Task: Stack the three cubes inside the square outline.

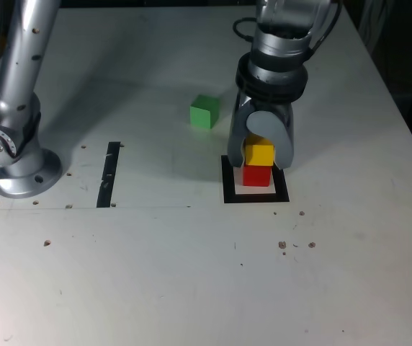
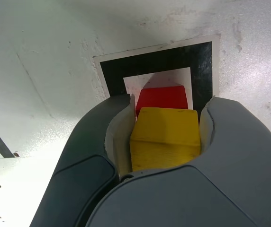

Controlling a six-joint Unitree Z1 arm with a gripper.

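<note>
Gripping one yellow cube point(image 1: 259, 153) over one red cube point(image 1: 257, 175) (inside square outline point(image 1: 229, 189)), end effector point(image 1: 263, 148), one green cube point(image 1: 204, 112) apart.

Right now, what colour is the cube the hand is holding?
Yellow cube, clearest in the wrist view, atop the red cube.

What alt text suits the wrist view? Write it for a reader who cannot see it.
The gripper has its grey jaws around a yellow cube, just above a red cube that sits in the white centre of the black square outline on a pale table.
</note>
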